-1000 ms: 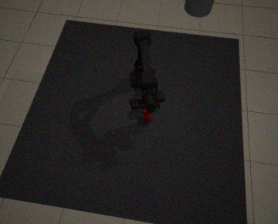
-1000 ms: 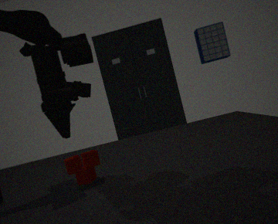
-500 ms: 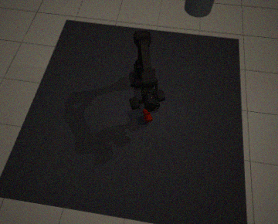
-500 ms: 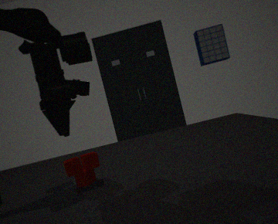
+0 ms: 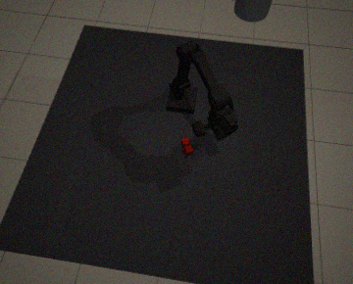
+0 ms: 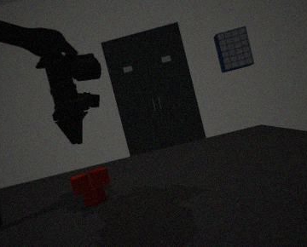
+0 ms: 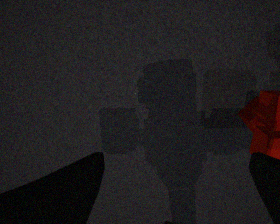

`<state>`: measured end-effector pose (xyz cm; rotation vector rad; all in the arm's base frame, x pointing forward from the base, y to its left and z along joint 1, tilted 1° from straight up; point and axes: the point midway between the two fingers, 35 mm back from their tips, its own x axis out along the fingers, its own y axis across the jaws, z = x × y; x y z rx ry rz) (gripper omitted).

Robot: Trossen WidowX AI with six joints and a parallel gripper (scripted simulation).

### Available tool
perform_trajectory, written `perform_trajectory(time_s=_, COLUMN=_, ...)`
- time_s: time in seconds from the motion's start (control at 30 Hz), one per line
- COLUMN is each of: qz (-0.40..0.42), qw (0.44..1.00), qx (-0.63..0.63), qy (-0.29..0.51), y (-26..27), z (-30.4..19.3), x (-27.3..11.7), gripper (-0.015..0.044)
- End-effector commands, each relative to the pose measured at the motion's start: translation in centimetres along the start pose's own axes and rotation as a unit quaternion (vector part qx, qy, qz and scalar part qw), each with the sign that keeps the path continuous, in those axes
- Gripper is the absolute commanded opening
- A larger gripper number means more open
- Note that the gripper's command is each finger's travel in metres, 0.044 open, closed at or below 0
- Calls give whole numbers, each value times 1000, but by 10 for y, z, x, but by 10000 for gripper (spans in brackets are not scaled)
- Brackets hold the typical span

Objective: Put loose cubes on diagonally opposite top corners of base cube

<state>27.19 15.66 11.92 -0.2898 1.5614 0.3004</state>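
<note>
1. Altogether, three solid red cubes show in the exterior view: two loose red cubes (image 5: 188, 149) (image 6: 100, 175) (image 7: 278, 147) on top, and one red base cube (image 6: 94, 197) under them.
2. One black parallel-jaw pincer (image 5: 226, 129) (image 6: 78, 142) (image 7: 179, 161) shows, its two fingers spread wide and nothing between them.
3. Relative to the pincer, the loose cubes lie below its tips and off to one side; in the wrist view they sit at the right edge, partly behind the right-hand fingertip.
4. The base cube is lower still beneath the pincer's height, bearing both loose cubes, which overhang it. A narrow dark gap parts the upper two. Whether each is exactly level, I cannot tell.
5. Beneath pincer and cubes spreads one dark square mat (image 5: 242, 211).
6. Beyond the pincer, in the exterior view, stands one dark double door (image 6: 153, 89).
</note>
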Motion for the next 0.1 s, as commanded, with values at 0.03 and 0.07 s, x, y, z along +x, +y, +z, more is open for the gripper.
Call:
perform_trajectory(time_s=0.03, qz=0, qw=1000, qx=11, qy=4, y=12, z=2, x=1, gripper=400)
perform_trajectory(time_s=0.07, qz=0, qw=1000, qx=11, qy=4, y=12, z=2, x=1, gripper=400)
